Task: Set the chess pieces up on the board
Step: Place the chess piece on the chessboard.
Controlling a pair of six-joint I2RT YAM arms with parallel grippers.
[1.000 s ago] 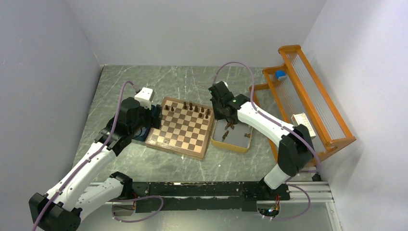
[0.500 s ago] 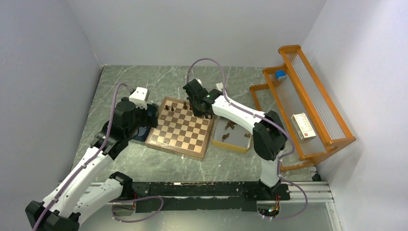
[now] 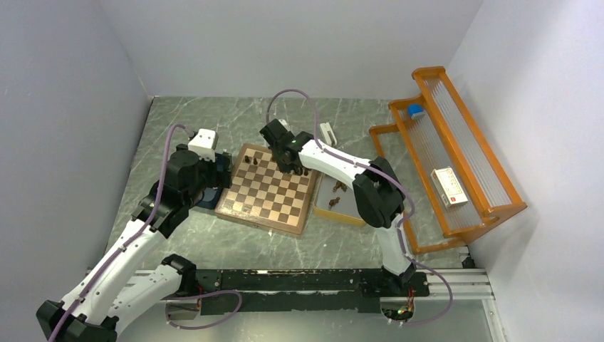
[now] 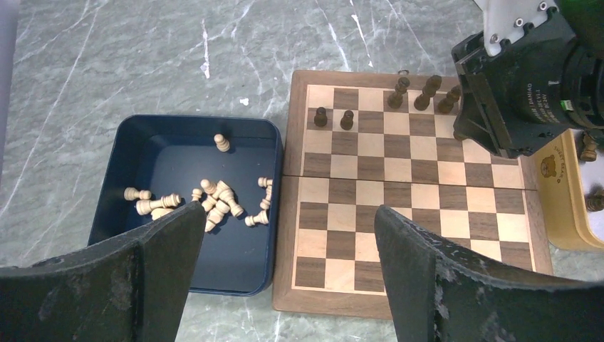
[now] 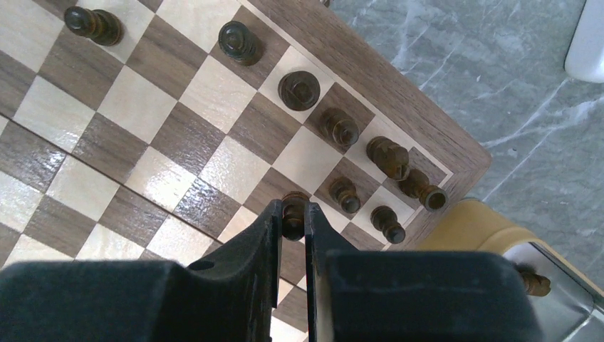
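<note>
Pinching a tiny dark brown wooden chess piece [image 5: 293, 211] between the right fingers [image 5: 265, 239], over the square wooden chequered board [image 5: 142, 164] with a reddish-brown border. Just beyond the fingertips, more dark brown chess pieces [image 5: 339, 129] standing upright along the board's edge rows. Past that corner, a yellow-rimmed shallow tray [image 5: 477, 221] on the grey marbled bench [image 5: 513, 107]. Holding the left fingers [image 4: 167, 249] spread wide, gripping nothing. Below and between them, a navy blue square tray [image 4: 171, 153] of pale wooden chess pieces [image 4: 214, 203], just beside the board's edge.

White arms [image 3: 135, 242], black joints [image 3: 374, 198], purple cables [image 3: 290, 90].
</note>
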